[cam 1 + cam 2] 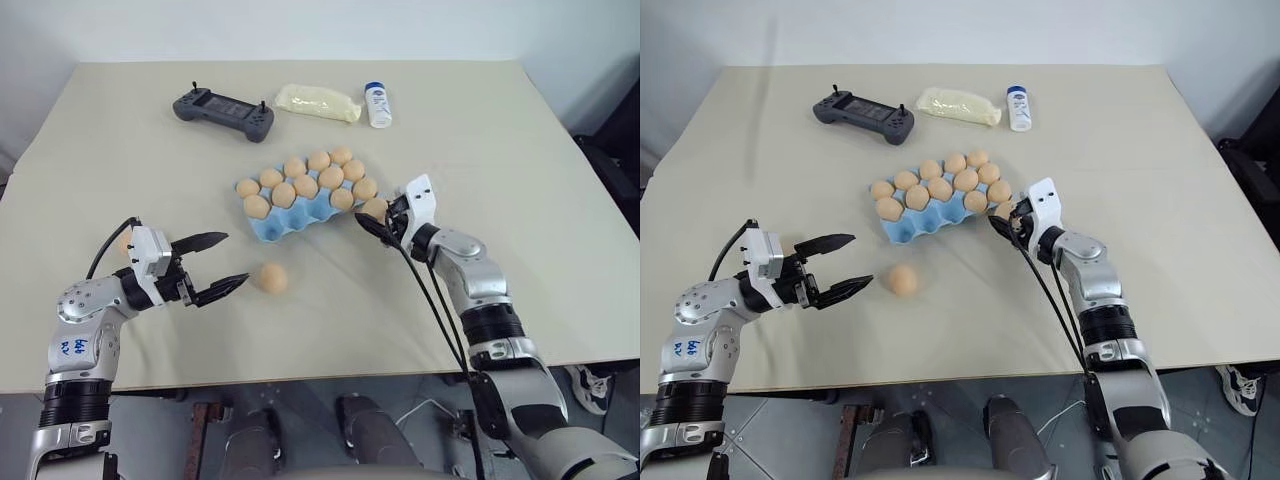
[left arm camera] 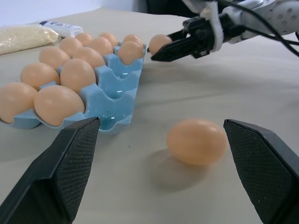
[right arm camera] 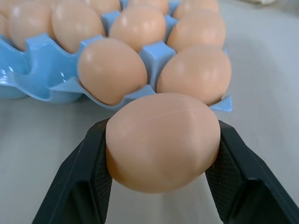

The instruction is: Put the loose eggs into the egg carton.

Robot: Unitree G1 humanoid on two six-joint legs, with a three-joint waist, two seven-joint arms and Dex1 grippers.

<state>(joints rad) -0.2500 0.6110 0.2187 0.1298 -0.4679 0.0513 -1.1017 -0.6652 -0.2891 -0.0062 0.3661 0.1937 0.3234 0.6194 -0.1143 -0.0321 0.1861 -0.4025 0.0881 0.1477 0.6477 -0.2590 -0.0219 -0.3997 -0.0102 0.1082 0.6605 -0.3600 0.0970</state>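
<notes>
The light-blue egg carton [image 1: 288,226] sits mid-table, most of its cups filled with tan eggs and a few front cups bare. At the carton's right end, my right gripper [image 1: 371,216] is shut on one egg [image 3: 161,140], its black fingers [image 3: 84,172] pressing both sides just beside the carton's corner. One loose egg [image 1: 272,278] lies on the table in front of the carton. My left gripper [image 1: 233,260] stands open, level, a short way left of that egg [image 2: 196,141], not touching it.
A dark grey handheld controller [image 1: 222,113], a pale yellow bag [image 1: 318,102] and a small white bottle with a blue cap [image 1: 378,105] lie along the table's far side. The beige table [image 1: 120,180] has open room on both sides of the carton.
</notes>
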